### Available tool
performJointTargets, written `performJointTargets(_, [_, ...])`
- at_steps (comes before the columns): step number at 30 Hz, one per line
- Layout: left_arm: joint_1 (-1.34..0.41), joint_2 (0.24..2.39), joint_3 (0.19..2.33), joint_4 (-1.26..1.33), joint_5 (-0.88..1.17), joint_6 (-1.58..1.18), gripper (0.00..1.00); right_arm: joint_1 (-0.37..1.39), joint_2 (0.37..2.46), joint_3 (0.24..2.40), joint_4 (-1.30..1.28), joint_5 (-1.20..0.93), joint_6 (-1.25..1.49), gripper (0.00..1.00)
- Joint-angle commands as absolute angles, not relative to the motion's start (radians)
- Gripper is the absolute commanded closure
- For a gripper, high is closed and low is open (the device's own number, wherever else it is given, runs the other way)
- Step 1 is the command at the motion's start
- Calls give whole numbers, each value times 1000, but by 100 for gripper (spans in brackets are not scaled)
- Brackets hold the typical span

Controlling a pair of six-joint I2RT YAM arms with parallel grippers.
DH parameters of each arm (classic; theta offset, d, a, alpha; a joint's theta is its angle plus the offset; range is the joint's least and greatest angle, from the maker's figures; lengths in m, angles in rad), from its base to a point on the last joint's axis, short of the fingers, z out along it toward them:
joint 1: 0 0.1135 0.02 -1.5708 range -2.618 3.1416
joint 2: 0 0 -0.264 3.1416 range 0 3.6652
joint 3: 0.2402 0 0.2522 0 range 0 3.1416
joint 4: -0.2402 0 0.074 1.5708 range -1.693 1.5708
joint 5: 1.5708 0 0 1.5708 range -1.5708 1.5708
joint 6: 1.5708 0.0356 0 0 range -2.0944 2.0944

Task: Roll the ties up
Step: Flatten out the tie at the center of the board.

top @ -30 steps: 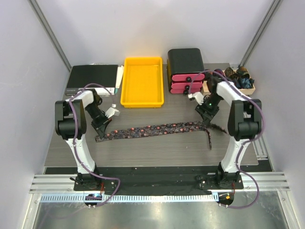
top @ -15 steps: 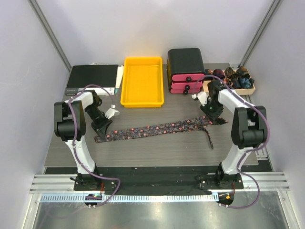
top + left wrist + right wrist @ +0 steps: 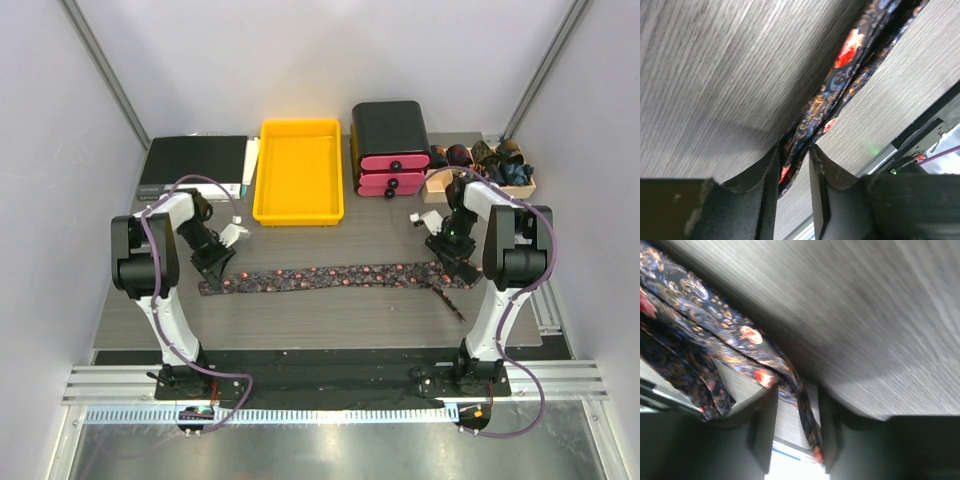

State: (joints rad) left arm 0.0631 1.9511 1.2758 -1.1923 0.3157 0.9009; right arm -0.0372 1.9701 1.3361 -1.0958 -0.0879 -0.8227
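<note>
One dark tie point(image 3: 330, 272) with red and orange speckles lies stretched left to right across the grey table point(image 3: 330, 320). Its narrow tail trails toward the front right. My left gripper point(image 3: 214, 264) is at the tie's left end. In the left wrist view the tie point(image 3: 840, 85) runs down between the fingers of the left gripper point(image 3: 794, 150), which is open with a gap on one side. My right gripper point(image 3: 452, 262) is at the tie's right end. In the right wrist view a thin strand of the tie point(image 3: 715, 335) hangs loosely between the jaws of the open right gripper point(image 3: 797, 392).
A yellow tray point(image 3: 298, 205) stands at the back centre, beside a black box with pink drawers point(image 3: 390, 145). A small box of rolled ties point(image 3: 490, 165) sits at the back right. A black flat device point(image 3: 195, 165) lies at the back left, with a small white piece point(image 3: 235, 233) near it.
The left jaws have opened off the tie's left end. The right gripper moved right and toward the front, drawing the tie straighter, and its jaws have narrowed. The tail swung rightward.
</note>
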Motion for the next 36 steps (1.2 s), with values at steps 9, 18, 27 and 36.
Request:
performJointTargets(9, [94,1809,1269,-1092,412,856,39,-95,1824,1579,-1291,-198,-749,45])
performJointTargets(18, [103,1657,1216,-999,543,835,13,-43,1712,1269,-1335,-278,-838,48])
performJointTargets(27, [104,1571,1146,-971,549,851,12,78,1689,1095,-1197,-204,-824,57])
performJointTargets(36, [107,1555,1089,-994,520,963,26,86,1759,1282,-1181,-137,-830,99])
